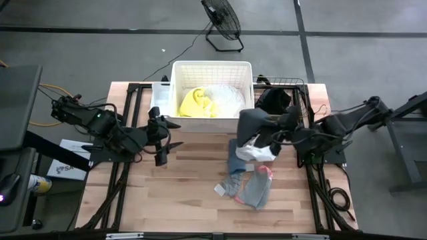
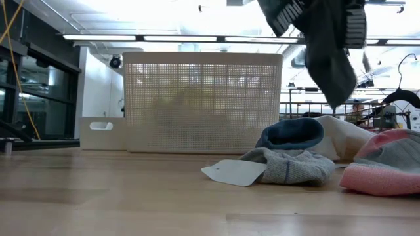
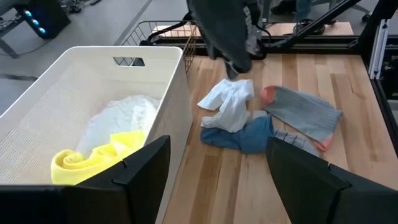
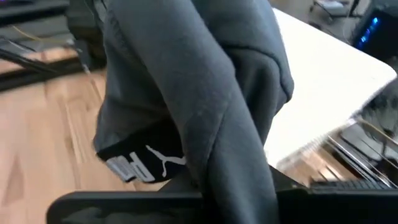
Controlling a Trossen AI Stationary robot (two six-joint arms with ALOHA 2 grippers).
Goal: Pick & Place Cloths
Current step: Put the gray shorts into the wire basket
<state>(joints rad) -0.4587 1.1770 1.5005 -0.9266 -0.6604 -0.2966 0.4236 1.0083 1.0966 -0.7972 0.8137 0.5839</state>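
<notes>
Fingers of the right gripper (image 1: 283, 127) are clenched on the dark grey cloth (image 1: 257, 123), held aloft right of the basket (image 1: 212, 68). Left gripper (image 1: 165, 137): spread, empty. Transfer step judged underway; carry to the wire rack is needed.

The dark grey fabric garment (image 4: 205, 106) filling the right wrist view carries a black waistband, at the lower left of the frame, with a white leaping-cat logo (image 4: 163, 163) and a white block of lettering beside it, too blurred to read. In the high view, a white sheet (image 1: 67, 160) at the left edge bears dark letters, only partly visible.
</notes>
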